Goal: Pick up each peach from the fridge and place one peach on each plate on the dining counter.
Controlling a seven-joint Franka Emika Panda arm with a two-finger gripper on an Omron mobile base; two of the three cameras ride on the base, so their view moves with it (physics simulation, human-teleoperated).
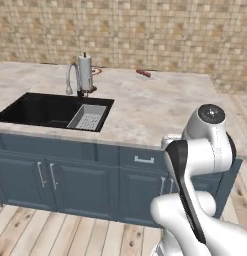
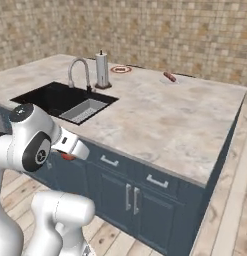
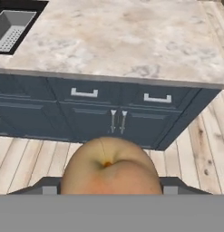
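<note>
We see the black sink [image 3: 13,9] up and to the left of our gripper [image 3: 109,192], cut off at the hand view's corner; a grey perforated basket [image 3: 11,28] sits in it, and we cannot tell whether anything lies in the basket. Ahead of the gripper spreads the dining counter [image 3: 131,41], with blue-grey drawers and doors below its edge.

The peach [image 3: 111,167] sits right at the gripper, between the dark fingertips [image 3: 45,186], and covers most of them. The jaws are clamped on the peach, which hangs over the wooden floor [image 3: 36,158], short of the counter.

In the right base view a small red patch under the arm is the peach [image 2: 68,156], mostly hidden by the white link. Far beyond the gripper, a red-rimmed plate [image 2: 121,69] lies past the faucet [image 2: 79,70] and the paper towel roll [image 2: 102,70]. Further right a pale plate [image 2: 171,79] carries an elongated brown-red food [image 2: 169,76], too small to make out.
</note>
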